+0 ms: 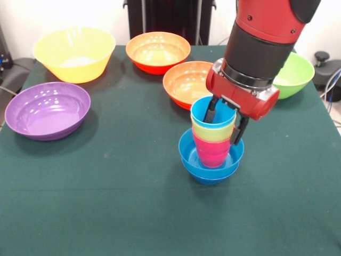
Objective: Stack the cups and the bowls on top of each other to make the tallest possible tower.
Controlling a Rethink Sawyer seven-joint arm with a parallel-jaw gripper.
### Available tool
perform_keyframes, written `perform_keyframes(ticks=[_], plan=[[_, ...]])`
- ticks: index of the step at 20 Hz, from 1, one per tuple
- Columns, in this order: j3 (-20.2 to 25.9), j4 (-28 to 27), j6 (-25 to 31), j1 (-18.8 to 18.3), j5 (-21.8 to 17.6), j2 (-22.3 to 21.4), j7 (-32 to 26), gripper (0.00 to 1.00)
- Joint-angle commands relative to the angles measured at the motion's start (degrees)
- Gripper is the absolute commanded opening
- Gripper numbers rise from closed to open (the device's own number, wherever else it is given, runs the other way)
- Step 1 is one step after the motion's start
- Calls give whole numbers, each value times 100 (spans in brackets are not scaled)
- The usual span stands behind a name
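Centrally on the green-clothed counter (pixel 106 213) stands the tower (pixel 212 146): a small blue bowl (pixel 210 168) nested on another, holding a pink cup (pixel 212 152), then a yellow cup (pixel 213 132), then a light blue cup (pixel 214 113) on top. The red and black arm's pincer (pixel 226 124) straddles the light blue cup's rim, one finger (pixel 211 111) dipping inside the cup and the other down outside at its right; its jaws are parted around the wall, though whether they press it I cannot tell. Just behind the tower sits an orange bowl (pixel 185 82), crowding the arm at left, with a second orange bowl (pixel 157 52) farther back. A lime green bowl (pixel 295 74) peeks out behind the arm at right. A large yellow bowl (pixel 74 53) and a purple bowl (pixel 47 109) sit well apart at left. Beyond the counter a pale wall and dark equipment show.
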Motion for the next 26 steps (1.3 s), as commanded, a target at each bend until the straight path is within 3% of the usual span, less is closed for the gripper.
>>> perform_keyframes(ticks=[1,26], plan=[[355,-108,633,-126,22,-36,956,100],[514,-524,1072,-292,197,-370,834,100]])
